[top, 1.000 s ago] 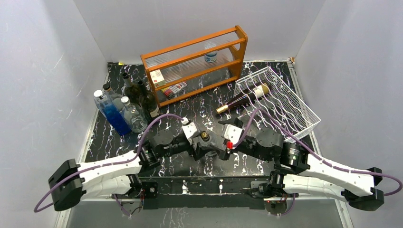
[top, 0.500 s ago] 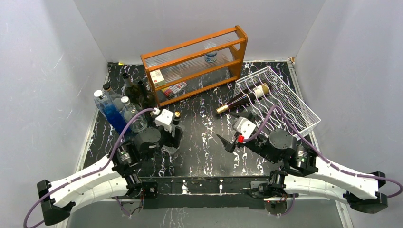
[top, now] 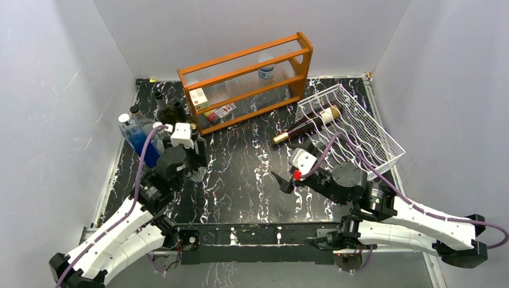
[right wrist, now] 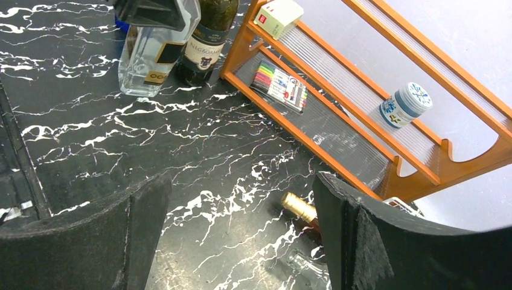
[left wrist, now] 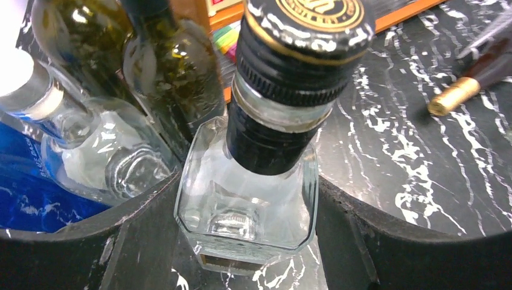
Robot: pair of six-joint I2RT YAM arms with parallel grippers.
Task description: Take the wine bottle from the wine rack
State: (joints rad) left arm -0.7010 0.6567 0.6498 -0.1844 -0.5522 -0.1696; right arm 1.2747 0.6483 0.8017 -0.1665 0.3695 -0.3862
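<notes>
The white wire wine rack (top: 367, 131) stands at the right. A dark wine bottle (top: 306, 124) with a gold foil top lies in it, neck poking out over the table. Its gold top (right wrist: 299, 208) also shows in the right wrist view. My right gripper (top: 289, 163) hovers open just in front of that neck, with nothing between its fingers (right wrist: 241, 229). My left gripper (top: 197, 165) is at the left, shut on an upright clear square bottle (left wrist: 247, 193) with a black cap. Its base (right wrist: 145, 60) is still above the table, beside the other bottles.
A blue bottle (top: 139, 141), clear bottles and dark green bottles (top: 171, 111) crowd the left side. An orange wooden shelf (top: 249, 78) with small items stands at the back. A clear bottle neck (right wrist: 302, 263) lies near the rack under my right gripper.
My left arm has swung left from the table's middle, carrying the clear square bottle to the bottle group. My right gripper barely moved and stayed open.
</notes>
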